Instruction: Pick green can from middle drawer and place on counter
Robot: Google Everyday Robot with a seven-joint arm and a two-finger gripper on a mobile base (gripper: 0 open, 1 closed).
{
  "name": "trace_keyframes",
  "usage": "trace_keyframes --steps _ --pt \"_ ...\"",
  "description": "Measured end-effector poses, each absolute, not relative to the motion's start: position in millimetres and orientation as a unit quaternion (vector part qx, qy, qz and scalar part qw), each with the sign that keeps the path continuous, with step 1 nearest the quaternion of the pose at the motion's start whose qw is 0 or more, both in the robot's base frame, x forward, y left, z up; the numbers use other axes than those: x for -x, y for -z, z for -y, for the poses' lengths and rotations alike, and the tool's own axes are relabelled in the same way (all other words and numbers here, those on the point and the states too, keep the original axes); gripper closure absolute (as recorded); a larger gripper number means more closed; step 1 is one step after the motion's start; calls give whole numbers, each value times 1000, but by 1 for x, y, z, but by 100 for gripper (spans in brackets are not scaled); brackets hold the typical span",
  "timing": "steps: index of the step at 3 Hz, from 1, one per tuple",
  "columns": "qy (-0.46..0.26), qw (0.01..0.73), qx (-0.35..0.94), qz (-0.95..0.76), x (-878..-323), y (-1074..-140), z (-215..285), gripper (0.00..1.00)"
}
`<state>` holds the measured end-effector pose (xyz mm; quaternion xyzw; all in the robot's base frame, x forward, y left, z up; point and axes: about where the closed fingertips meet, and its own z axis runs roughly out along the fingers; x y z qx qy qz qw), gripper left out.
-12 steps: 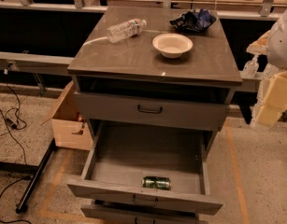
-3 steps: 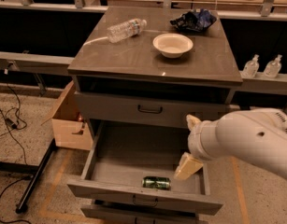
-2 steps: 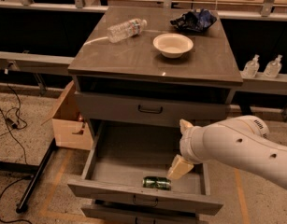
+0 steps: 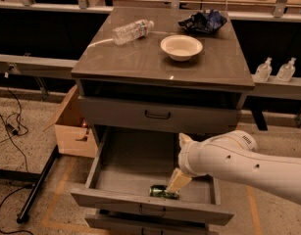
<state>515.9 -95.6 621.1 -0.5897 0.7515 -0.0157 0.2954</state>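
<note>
Camera view. The middle drawer stands pulled out below the shut top drawer. The green can lies on its side on the drawer floor, just behind the front wall and right of centre. The white arm enters from the right and reaches down into the drawer; its gripper hangs directly over the can's right end, touching or nearly touching it. The claw is wide open. On the counter are a water bottle lying flat, a pale bowl and a crumpled dark blue bag. A cardboard box sits on the ground left of the cabinet.
</note>
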Motion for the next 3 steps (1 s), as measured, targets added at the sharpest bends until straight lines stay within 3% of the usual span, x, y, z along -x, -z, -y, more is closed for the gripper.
trace_keyframes --steps 3 --pt "4 310 619 -721 -533 -557 64 0"
